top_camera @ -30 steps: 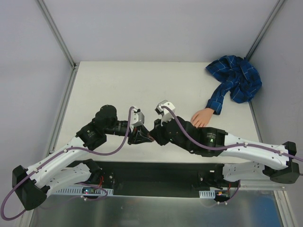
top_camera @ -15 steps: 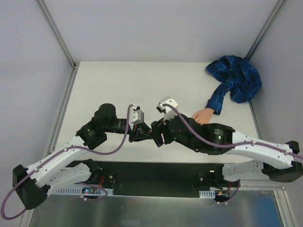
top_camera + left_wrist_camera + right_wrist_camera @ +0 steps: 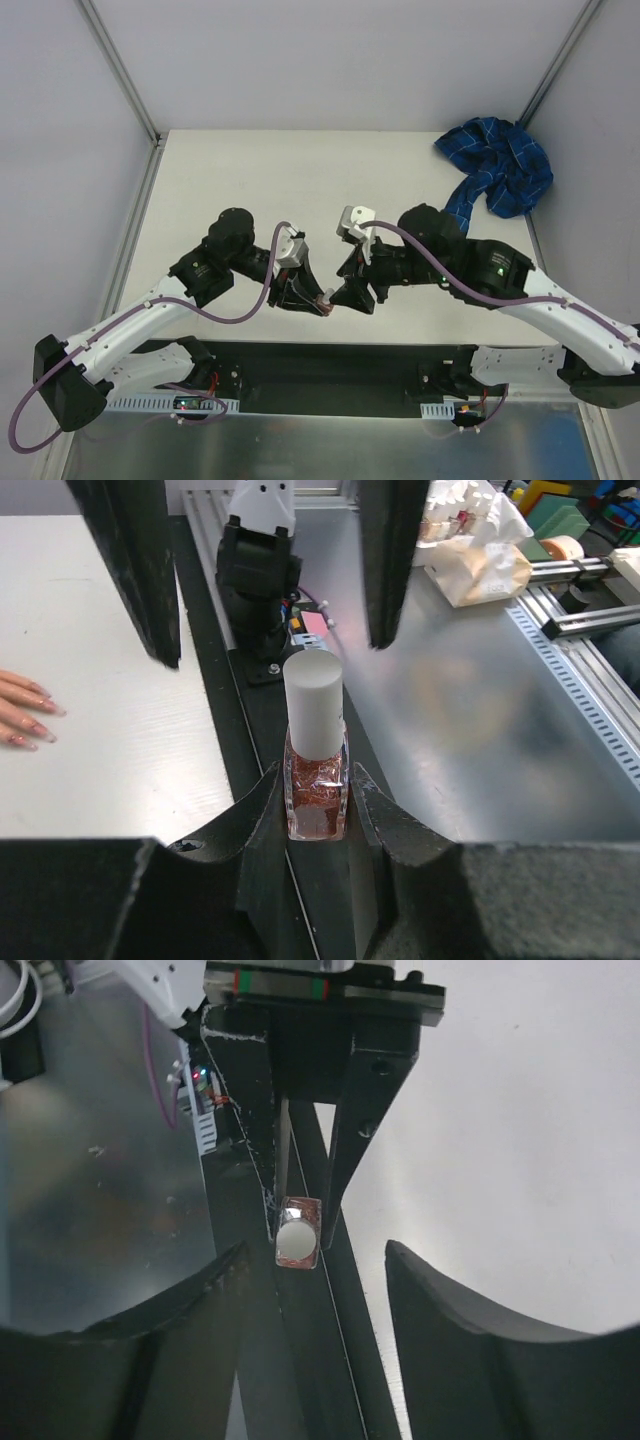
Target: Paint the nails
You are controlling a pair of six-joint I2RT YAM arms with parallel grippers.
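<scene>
A small bottle (image 3: 316, 780) of reddish glitter polish with a white cap (image 3: 314, 705) stands upright in my left gripper (image 3: 316, 795), which is shut on its glass body. In the top view that gripper (image 3: 316, 299) hangs over the table's near edge. My right gripper (image 3: 315, 1270) is open, its two fingers (image 3: 135, 570) on either side above the cap and not touching it. The bottle (image 3: 298, 1235) shows end-on between them. The fake hand's pink nails (image 3: 52, 709) lie on the white table at the left. In the top view my right arm covers the hand.
The blue plaid sleeve (image 3: 497, 178) is bunched in the far right corner. A black rail (image 3: 330, 365) and the metal bench (image 3: 480, 700) run below the table's near edge. Grey walls close in the table on three sides.
My right gripper has opened and drawn back from the left gripper, and its arm has swung up over the fake hand. My left gripper has carried the bottle towards the near edge.
</scene>
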